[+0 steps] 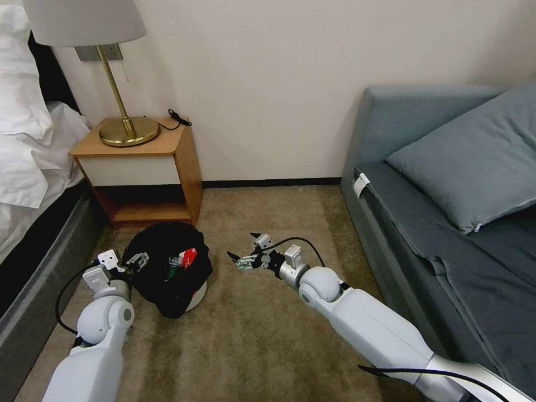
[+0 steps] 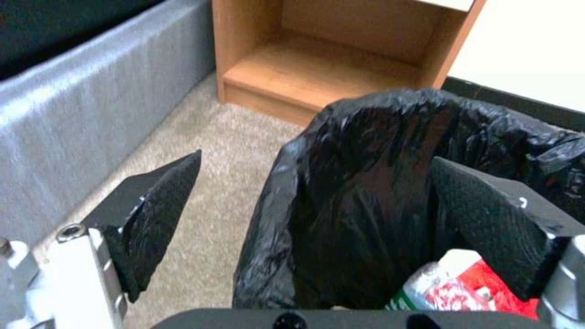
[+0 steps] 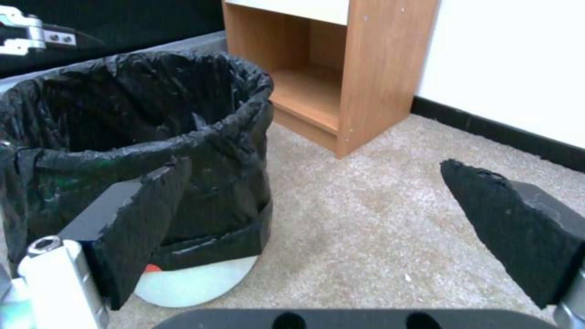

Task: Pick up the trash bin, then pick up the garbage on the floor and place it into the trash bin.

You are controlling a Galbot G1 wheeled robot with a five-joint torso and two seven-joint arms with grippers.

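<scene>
We see left gripper [image 1: 135,261] fingers spread astride trash bin [image 1: 167,268] rim; right gripper [image 1: 248,251] released, just beside.

Tan carpet [image 1: 262,340] is covering the floor and carrying everything here. A wooden nightstand [image 1: 146,170] is standing on it against the wall, and it is serving as the landmark. Just in front of the nightstand, 1 trash bin [image 1: 167,268], white with a glossy black bag, is sitting on the carpet, tilting slightly. A dark bed base [image 1: 39,273] is resting on the carpet directly beside the nightstand on 1 side. A grey-blue sofa [image 1: 446,223] is sitting on the carpet well apart from the nightstand on the other side, along the same wall.
</scene>
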